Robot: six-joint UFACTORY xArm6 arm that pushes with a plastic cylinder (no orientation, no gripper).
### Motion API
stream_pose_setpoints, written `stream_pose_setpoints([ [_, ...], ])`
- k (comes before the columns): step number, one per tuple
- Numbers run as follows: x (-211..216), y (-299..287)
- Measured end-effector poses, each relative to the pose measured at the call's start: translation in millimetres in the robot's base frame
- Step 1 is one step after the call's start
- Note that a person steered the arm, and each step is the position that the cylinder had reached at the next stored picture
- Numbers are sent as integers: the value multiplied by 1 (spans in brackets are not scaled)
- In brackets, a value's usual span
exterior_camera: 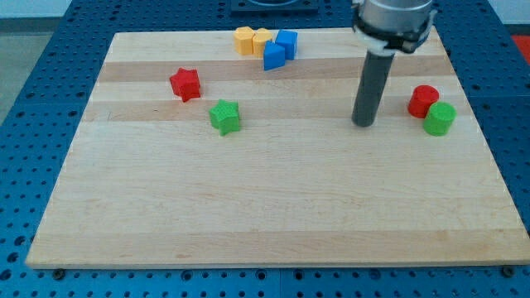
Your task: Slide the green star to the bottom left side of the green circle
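my tip (363,123) rests on the wooden board (273,215), in the upper right part of the view, at the end of a straight dark rod that hangs down from the arm's grey collar at the view's top. i have no jaws to open or close; the rod ends plain and holds nothing, and nothing touches it.

the green star (224,117) lies well apart from my tip, toward the view's left, at nearly the same height in the view. it sits alone on bare wood. further left of it and a little higher is the red star (185,84), near it but not touching.

the green circle (440,118) lies to the right of my tip, near the board's right edge, about level with the tip. the red circle (423,100) sits just up and left of it, between my tip and the green one; the two look to be touching or very nearly so, and i cannot tell which.

up and to the left of my tip, by the board's top edge, four blocks are bunched together: a yellow block (243,40) and a second yellow block (262,39) side by side, then a blue block (286,43) to their right and another blue block (273,56) just below it. their exact shapes are hard to make out.
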State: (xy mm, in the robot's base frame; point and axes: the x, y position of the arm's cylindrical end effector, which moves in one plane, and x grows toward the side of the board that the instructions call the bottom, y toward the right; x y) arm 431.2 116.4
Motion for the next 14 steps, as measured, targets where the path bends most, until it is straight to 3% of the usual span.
stream_pose_setpoints([
  [1,38,-28],
  [3,48,-164],
  [5,-11,-281],
  [6,-32,-282],
  [8,-32,-238],
  [12,11,-165],
  [14,8,-108],
])
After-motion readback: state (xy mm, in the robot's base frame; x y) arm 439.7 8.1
